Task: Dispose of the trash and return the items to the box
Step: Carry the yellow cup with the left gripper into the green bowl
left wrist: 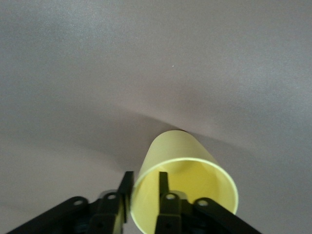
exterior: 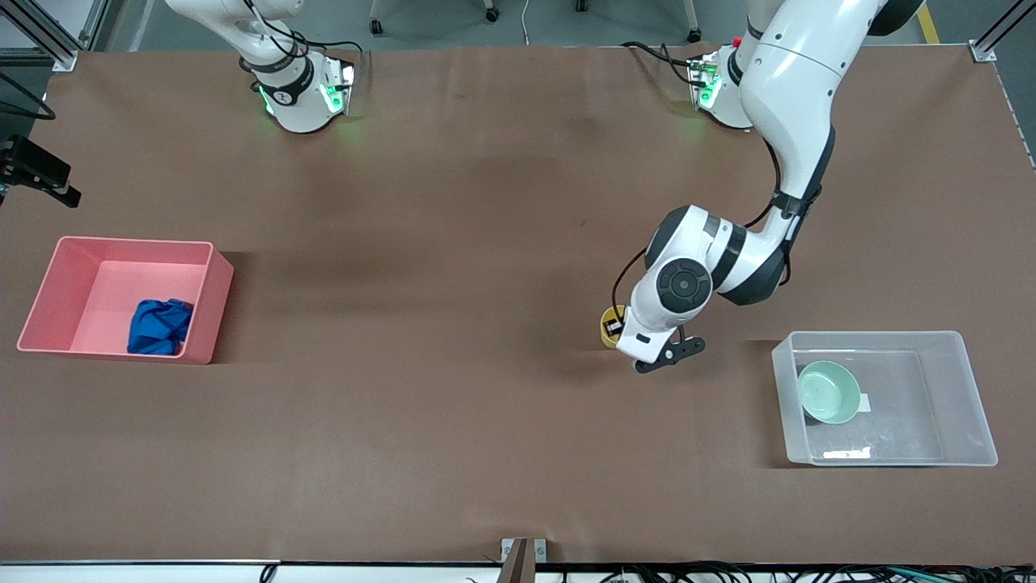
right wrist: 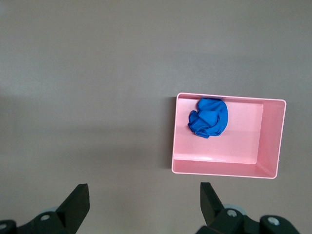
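Note:
The yellow cup (exterior: 607,321) stands on the table mid-way along, toward the left arm's end, mostly hidden under the left hand. My left gripper (exterior: 615,332) is down on it. In the left wrist view its fingers (left wrist: 163,183) are closing on the cup's (left wrist: 187,163) wall, one inside the rim and one outside. The mint-green bowl (exterior: 829,392) sits in the clear box (exterior: 975,405). The blue trash wad (exterior: 159,326) lies in the pink bin (exterior: 50,283). My right gripper (right wrist: 144,204) is open and empty, high over the table, with the bin (right wrist: 270,141) and wad (right wrist: 209,118) below it.
The box stands nearer the front camera than the cup, at the left arm's end of the table. The pink bin stands at the right arm's end. A white label (exterior: 864,402) shows on the box bottom beside the bowl.

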`<state>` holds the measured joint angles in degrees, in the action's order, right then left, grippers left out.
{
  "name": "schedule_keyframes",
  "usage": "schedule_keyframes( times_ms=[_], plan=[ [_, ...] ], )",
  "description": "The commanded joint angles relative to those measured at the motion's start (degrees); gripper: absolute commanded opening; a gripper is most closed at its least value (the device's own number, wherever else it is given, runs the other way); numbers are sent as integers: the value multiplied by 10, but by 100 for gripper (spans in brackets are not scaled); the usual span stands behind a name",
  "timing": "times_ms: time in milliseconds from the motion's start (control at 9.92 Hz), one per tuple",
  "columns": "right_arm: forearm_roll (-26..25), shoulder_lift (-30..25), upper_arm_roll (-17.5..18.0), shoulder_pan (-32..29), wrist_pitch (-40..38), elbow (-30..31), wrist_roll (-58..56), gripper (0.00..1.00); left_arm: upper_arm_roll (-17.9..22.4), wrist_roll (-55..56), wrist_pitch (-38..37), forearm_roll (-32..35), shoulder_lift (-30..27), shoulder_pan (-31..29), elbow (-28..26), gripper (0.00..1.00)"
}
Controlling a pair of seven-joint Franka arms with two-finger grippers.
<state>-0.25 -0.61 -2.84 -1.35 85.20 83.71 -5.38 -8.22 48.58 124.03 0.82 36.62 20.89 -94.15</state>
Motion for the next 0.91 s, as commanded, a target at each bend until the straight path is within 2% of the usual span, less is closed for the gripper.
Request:
schedule_keyframes(
  times_ms=[0, 202, 303, 605, 807],
  plan=[
    [-7, -4, -2, 6, 4, 5, 9, 100, 4, 21, 3, 3, 5, 5, 17, 0],
    [-6, -3, -2, 6, 4, 5, 9, 100, 10, 9, -18, 5, -50, -15, 21, 0],
    [-6, -3, -2, 6, 4, 5, 9, 100, 9, -23, -43, 8, -72, -48, 39, 0],
    [-5, -4, -2, 5, 3, 8, 9, 100, 7, -212, -112, 9, -78, -156, 114, 0],
    [-5, -4, -2, 5, 2, 8, 9, 100, 11, -359, -122, 10, -78, -230, 129, 0]
  ],
)
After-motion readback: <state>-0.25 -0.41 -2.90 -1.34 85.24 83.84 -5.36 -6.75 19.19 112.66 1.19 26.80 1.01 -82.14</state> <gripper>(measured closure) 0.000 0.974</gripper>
